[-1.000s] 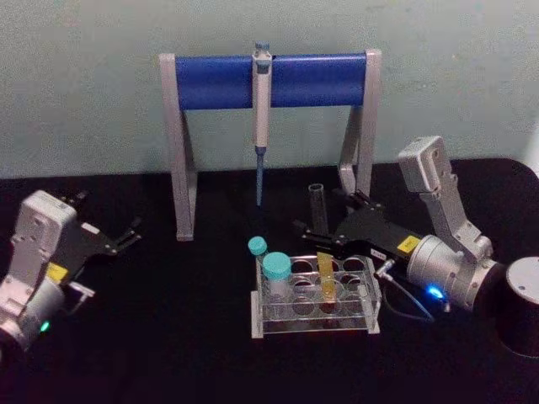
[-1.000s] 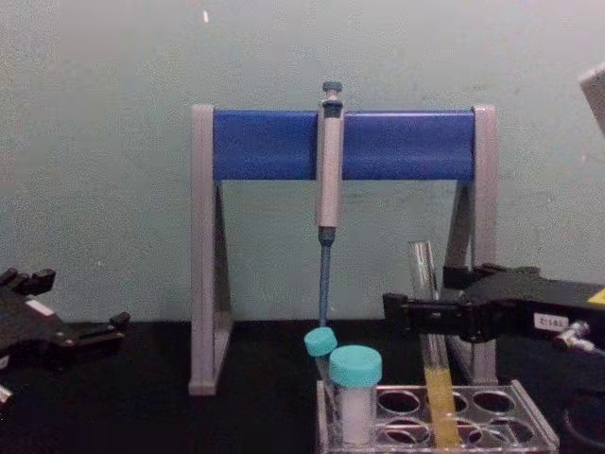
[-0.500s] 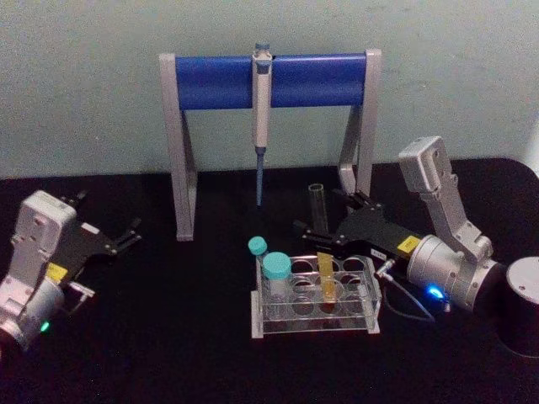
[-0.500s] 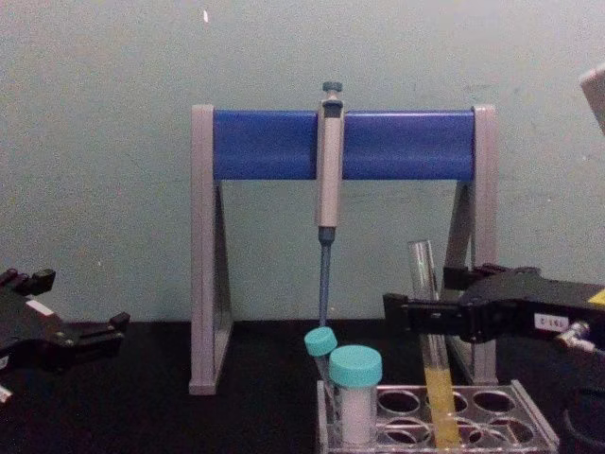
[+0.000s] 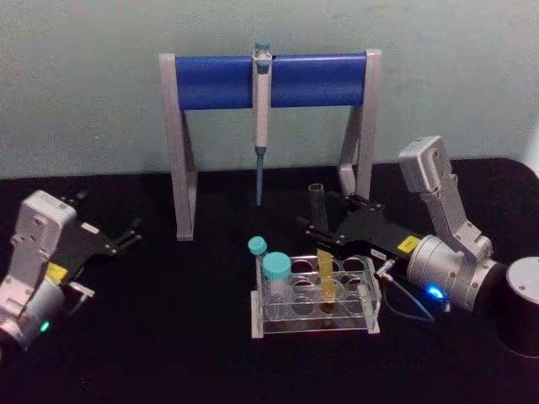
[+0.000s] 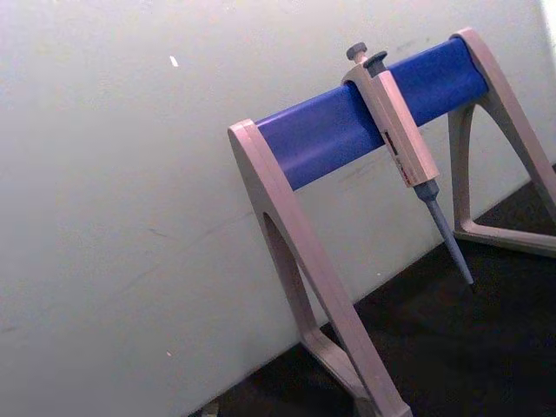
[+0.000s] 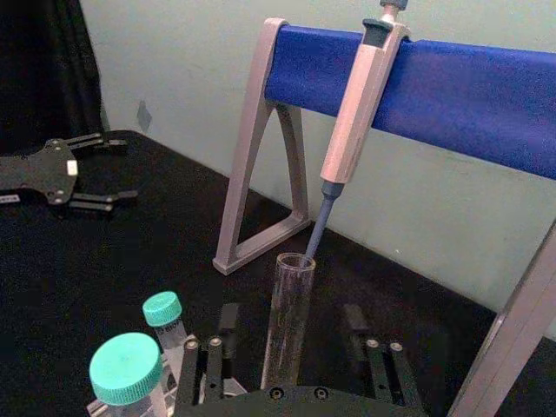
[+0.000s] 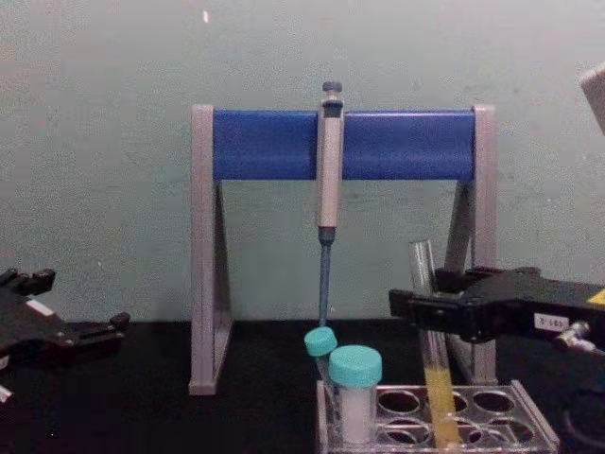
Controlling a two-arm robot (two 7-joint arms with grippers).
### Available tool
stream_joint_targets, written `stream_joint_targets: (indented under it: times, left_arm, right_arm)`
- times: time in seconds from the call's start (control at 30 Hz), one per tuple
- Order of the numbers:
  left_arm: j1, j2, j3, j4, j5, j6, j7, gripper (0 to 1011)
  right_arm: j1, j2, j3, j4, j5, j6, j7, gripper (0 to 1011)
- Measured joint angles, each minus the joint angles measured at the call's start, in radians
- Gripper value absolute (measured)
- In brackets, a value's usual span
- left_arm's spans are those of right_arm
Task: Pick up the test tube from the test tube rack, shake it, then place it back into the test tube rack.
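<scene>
The left hand lies low at the left of the black bench, its fingers spread and pointing inward. Right of centre sits the test tube rack. The test tube stands in one of its holes, leaning slightly. The right hand reaches in level from the right, fingers spread either side of the tube's upper part, with a gap on each side.

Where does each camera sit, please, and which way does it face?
Head: high, looking down at the test tube rack; left gripper left, right gripper straddling the test tube.
Chest: low, level towards the pipette stand; both grippers at its edges.
Left wrist: left arm, facing the stand.
Right wrist: right arm, past its open fingers at the tube.
Shared: all show the stand.
</scene>
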Motion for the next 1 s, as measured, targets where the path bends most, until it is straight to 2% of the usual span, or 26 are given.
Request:
stream_joint_targets:
  times: [0.1,0.13,0.23,0.27,0.47,0.53,0.63,1.0]
  left_arm:
    - [0.000,0.000,0.000,0.000,0.000,0.000,0.000,1001]
    - [0.000,0.000,0.000,0.000,0.000,0.000,0.000,1001]
    - [0.000,0.000,0.000,0.000,0.000,0.000,0.000,1001]
    - [0.000,0.000,0.000,0.000,0.000,0.000,0.000,1001]
    - [0.000,0.000,0.000,0.000,0.000,0.000,0.000,1001]
    - [0.000,0.000,0.000,0.000,0.000,0.000,0.000,1001]
    - [0.000,0.000,0.000,0.000,0.000,0.000,0.000,1001]
    - [0.000,0.000,0.000,0.000,0.000,0.000,0.000,1001]
  right_arm:
    - [0.000,0.000,0.000,0.000,0.000,0.000,0.000,703]
    - [0.000,0.000,0.000,0.000,0.000,0.000,0.000,635]
    - [0.000,0.000,0.000,0.000,0.000,0.000,0.000,574]
    - [0.000,0.000,0.000,0.000,0.000,0.000,0.000,510]
    - [0.000,0.000,0.000,0.000,0.000,0.000,0.000,353]
    - [0.000,0.000,0.000,0.000,0.001,0.000,0.000,270]
    - [0.000,0.000,0.000,0.000,0.002,0.000,0.000,234]
    - [0.000,0.000,0.000,0.000,0.002,0.000,0.000,234]
